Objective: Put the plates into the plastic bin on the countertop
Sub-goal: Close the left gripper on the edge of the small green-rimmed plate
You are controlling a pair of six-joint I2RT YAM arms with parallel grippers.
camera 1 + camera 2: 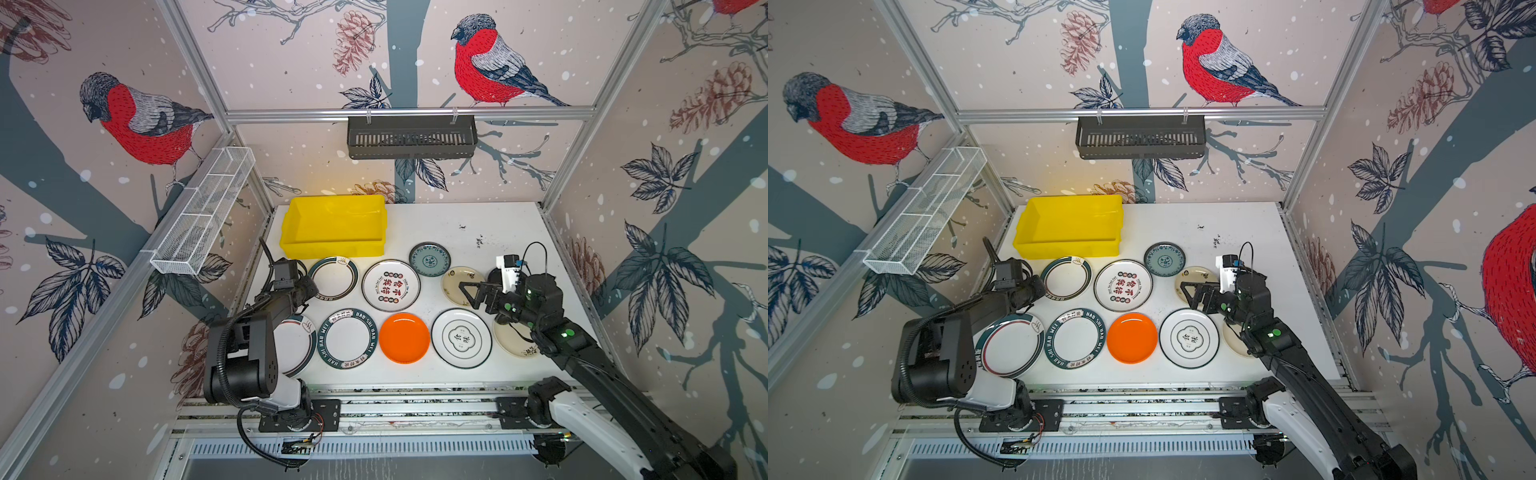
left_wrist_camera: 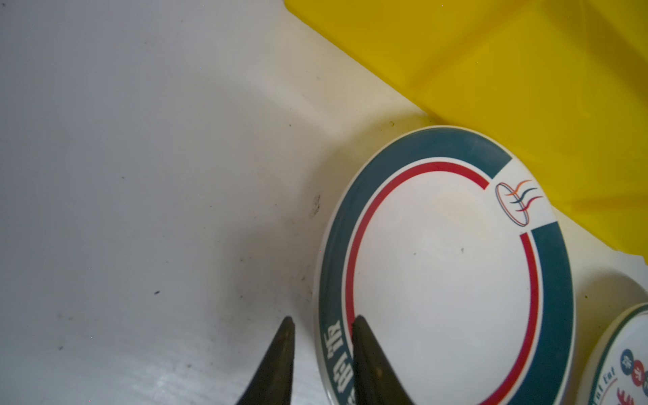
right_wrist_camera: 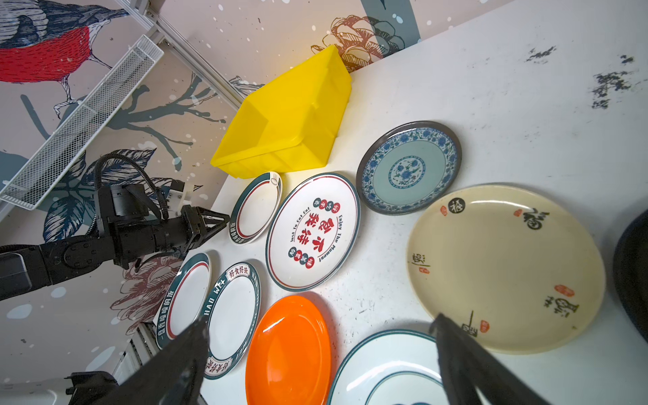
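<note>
Left jaws, narrowly parted and empty, straddle the rim of the green-rimmed plate (image 2: 441, 280) lying flat on the surface (image 2: 140, 175) just beside the yellow bin (image 2: 508, 70) — best to pinch squarely, then lift (right jaws gape, empty)

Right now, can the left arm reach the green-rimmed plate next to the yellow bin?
Probably yes. The left gripper sits at the edge of the green-rimmed plate, jaws slightly apart, one over the rim, one over the countertop. Nothing lies in between.
</note>
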